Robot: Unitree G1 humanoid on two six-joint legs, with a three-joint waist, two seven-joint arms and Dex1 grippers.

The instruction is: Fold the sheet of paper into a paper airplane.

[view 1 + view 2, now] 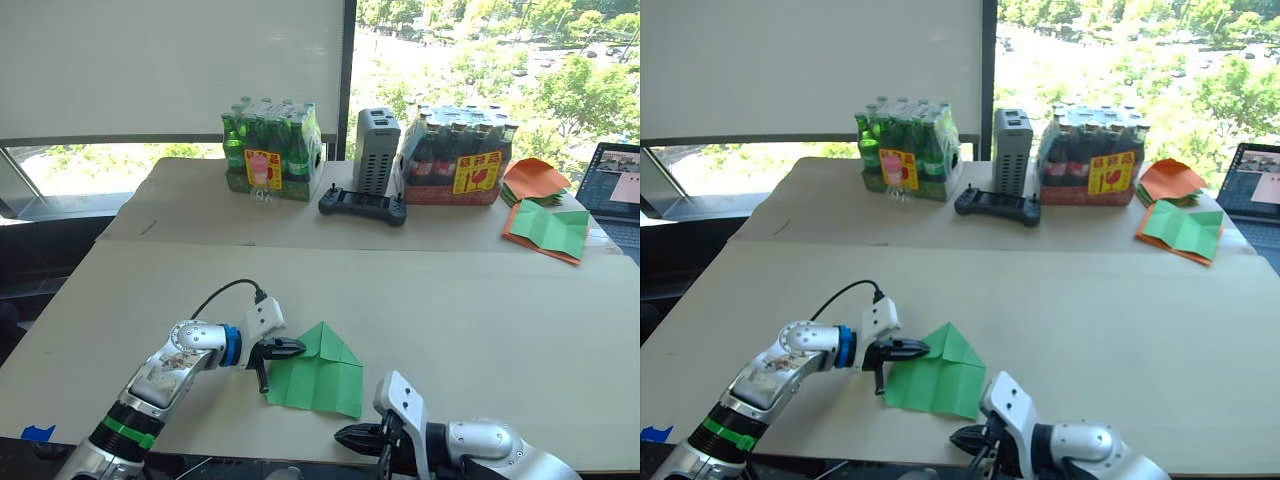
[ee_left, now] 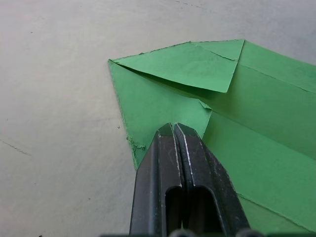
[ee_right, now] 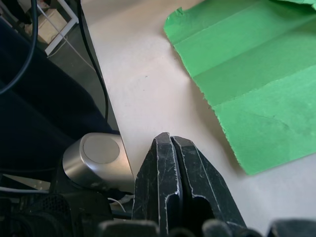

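Lying between two closed grippers (image 1: 296, 348) (image 1: 345, 436): one sheet of paper (image 1: 318, 378).

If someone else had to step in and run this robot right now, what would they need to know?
Left end effector: shut, its tips pressing on the left edge of the sheet of paper.
Right end effector: shut, holding nothing, over bare table just off the sheet's near edge.
The green sheet lies flat near the table's front edge.
Done: both top corners are folded in, giving a point at the far end; lengthwise creases show.
Left: the remaining folds that make the dart and wings.
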